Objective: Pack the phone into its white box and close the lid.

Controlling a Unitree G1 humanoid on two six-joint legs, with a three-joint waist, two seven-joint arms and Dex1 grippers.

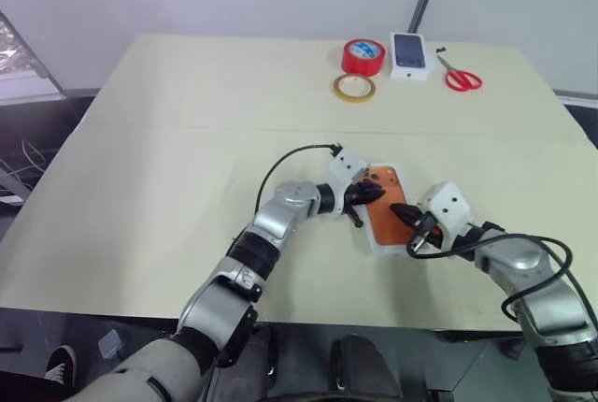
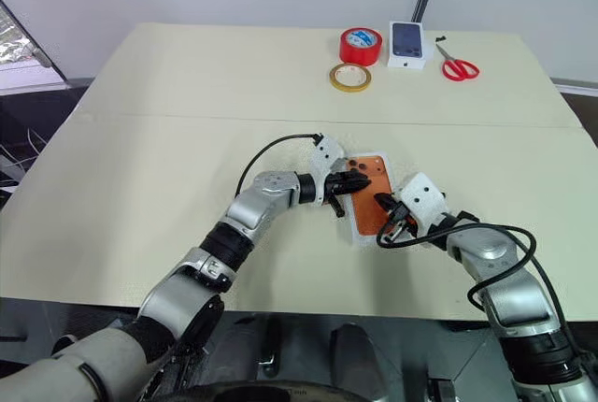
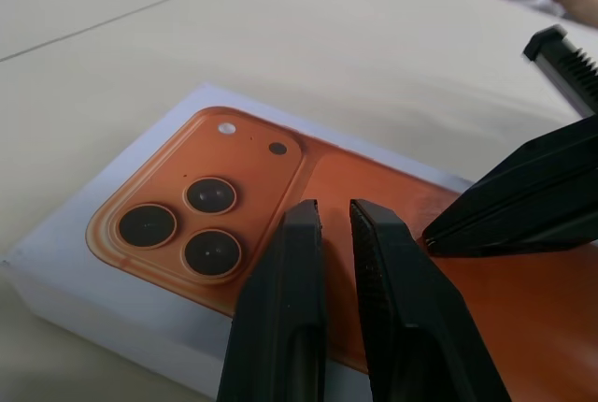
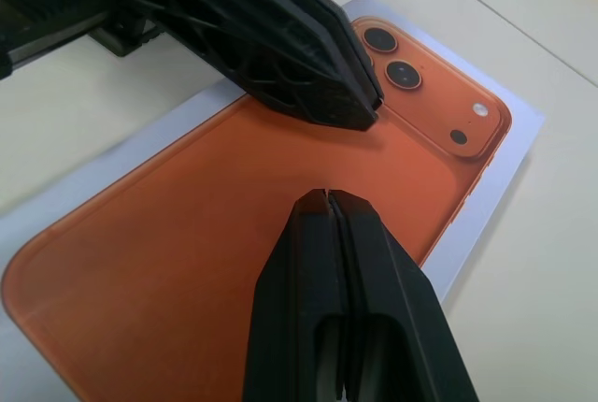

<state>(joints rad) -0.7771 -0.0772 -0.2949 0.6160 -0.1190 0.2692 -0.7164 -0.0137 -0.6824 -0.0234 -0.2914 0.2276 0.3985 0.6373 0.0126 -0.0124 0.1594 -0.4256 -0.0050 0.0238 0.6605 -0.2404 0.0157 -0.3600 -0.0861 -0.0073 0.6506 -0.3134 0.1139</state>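
Tabletop (image 1: 168, 140), pale cream and wide, spreads before you under both arms. Near its front edge, between your two arms, lies the white box (image 3: 56, 266), flat on the surface. On its upper face you see the phone (image 4: 187, 234), orange, back side up, with its three-lens camera cluster (image 3: 192, 220) at the far end. Whether this orange face is the phone itself lying in the tray or a picture printed on a closed lid, you cannot tell.

Your left gripper (image 1: 371, 193) reaches in from the left and points to the right. Its two black fingers (image 3: 280, 327) stand almost together with only a thin slit between them, holding nothing, tips low over the orange surface just beside the lenses.

Your right gripper (image 1: 403, 212) comes in from the right, pointing forward and left. Its fingers (image 4: 308, 308) are pressed fully together, empty, tips over the middle of the orange face. The two grippers' tips sit near each other above the box.

Along the far edge of the table lie a red tape roll (image 1: 363, 56), a yellow tape ring (image 1: 354, 88), a small white box with a dark phone picture (image 1: 409, 54), and red-handled scissors (image 1: 460, 76).
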